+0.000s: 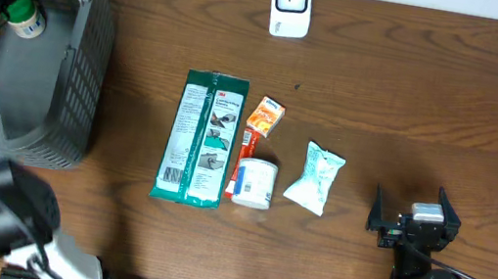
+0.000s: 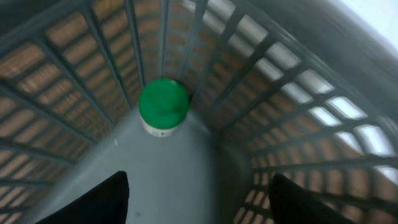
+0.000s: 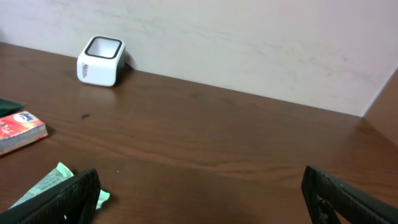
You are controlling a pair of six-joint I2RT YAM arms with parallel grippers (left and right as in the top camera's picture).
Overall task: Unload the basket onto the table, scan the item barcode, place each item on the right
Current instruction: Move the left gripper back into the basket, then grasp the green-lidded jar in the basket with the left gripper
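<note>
The left gripper (image 2: pixel 198 182) hung released inside the basket (image 1: pixel 86 56), with the green-capped bottle (image 2: pixel 163 104) lying beyond its fingertips, ungripped. The right gripper (image 1: pixel 408 199) stood wide and empty over the desk near the pouch (image 1: pixel 315 177). The scanner (image 1: pixel 290 5) sat at the far edge. On lifting out, the left fingers could snag the basket's bars (close on both sides) and drag it.

You're looking at a dark brown, wood-grain table (image 1: pixel 433 98) that runs back to a plain, pale wall (image 3: pixel 249 37), with soft, even light on the wood.
</note>
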